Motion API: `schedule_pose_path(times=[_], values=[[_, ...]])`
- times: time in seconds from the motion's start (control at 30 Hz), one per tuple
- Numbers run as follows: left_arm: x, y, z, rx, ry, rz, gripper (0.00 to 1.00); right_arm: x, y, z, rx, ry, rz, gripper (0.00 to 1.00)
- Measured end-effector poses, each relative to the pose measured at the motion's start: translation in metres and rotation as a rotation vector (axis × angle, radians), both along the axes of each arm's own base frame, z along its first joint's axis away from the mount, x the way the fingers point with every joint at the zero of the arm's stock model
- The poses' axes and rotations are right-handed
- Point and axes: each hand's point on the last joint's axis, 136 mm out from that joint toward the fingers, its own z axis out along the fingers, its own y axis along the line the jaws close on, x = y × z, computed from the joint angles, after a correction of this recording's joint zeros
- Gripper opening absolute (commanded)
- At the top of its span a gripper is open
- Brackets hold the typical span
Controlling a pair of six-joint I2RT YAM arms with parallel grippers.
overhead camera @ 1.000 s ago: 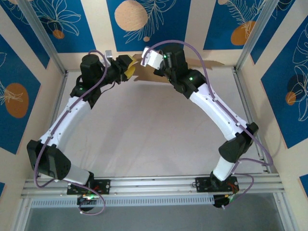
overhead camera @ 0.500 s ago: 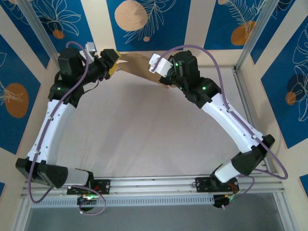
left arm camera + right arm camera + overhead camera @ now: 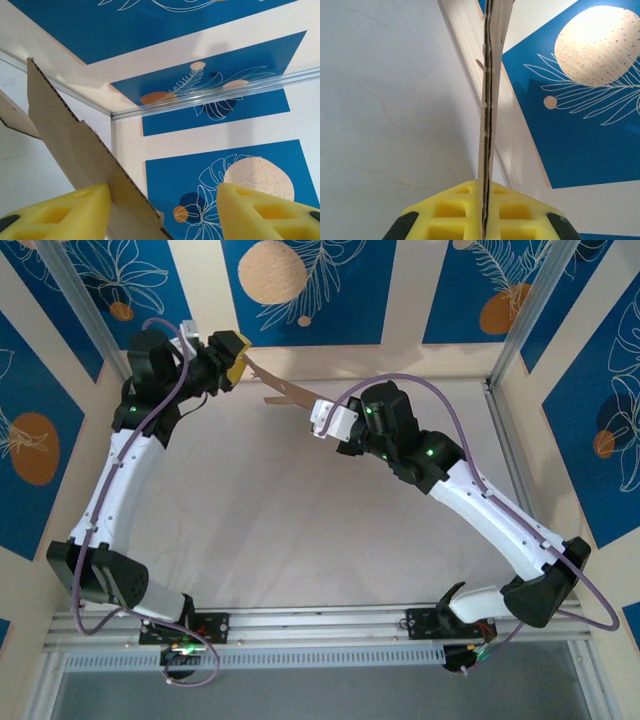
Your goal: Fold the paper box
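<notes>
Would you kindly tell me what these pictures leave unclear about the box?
Top view: the box shows as a thin strip; its flaps are too small to read.
Left wrist view: the bottom edge cuts it off beside the left hand; contact unclear.
Right wrist view: edge-on in the shut right hand; faces hidden.

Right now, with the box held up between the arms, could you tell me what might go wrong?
The right gripper pinches the paper box by a thin edge, so the sheet could pivot or slip out. The left gripper is open, the cardboard resting against one of its fingers; closing might miss the panel or crease it.
</notes>
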Motion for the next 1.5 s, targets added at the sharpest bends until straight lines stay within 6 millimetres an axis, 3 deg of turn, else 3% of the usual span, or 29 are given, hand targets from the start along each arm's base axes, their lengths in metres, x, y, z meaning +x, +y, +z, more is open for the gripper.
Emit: schedule_pose_path(times=[0.23, 0.4, 0.53, 0.7, 0.97, 1.07, 1.3, 1.5], values=[[-0.012, -0.034, -0.009, 0.05, -0.034, -0.045, 0.55, 0.006, -0.001, -0.01, -0.06, 0.035, -0.028, 0.0], [-0.026, -0.046, -0.018, 0.076, -0.04, -0.069, 0.55, 0.019, 0.01, -0.022, -0.118, 0.078, -0.046, 0.0], [-0.038, -0.055, -0.02, 0.089, -0.054, -0.099, 0.57, 0.033, 0.017, -0.019, -0.124, 0.091, -0.08, 0.0], [-0.044, -0.045, -0.019, 0.132, -0.069, -0.074, 0.63, 0.042, 0.017, -0.011, -0.125, 0.083, -0.12, 0.0], [-0.034, 0.008, -0.032, 0.2, -0.015, 0.041, 0.65, 0.047, 0.01, 0.007, -0.082, 0.032, -0.146, 0.0], [-0.031, 0.016, -0.032, 0.216, -0.012, 0.057, 0.65, 0.045, 0.005, 0.019, -0.067, 0.01, -0.144, 0.0], [-0.036, 0.008, -0.019, 0.163, -0.032, 0.017, 0.63, 0.035, 0.0, 0.037, -0.04, -0.024, -0.111, 0.0], [-0.043, -0.012, -0.032, 0.089, 0.028, -0.046, 0.55, 0.034, 0.002, 0.039, -0.038, -0.033, -0.096, 0.0]])
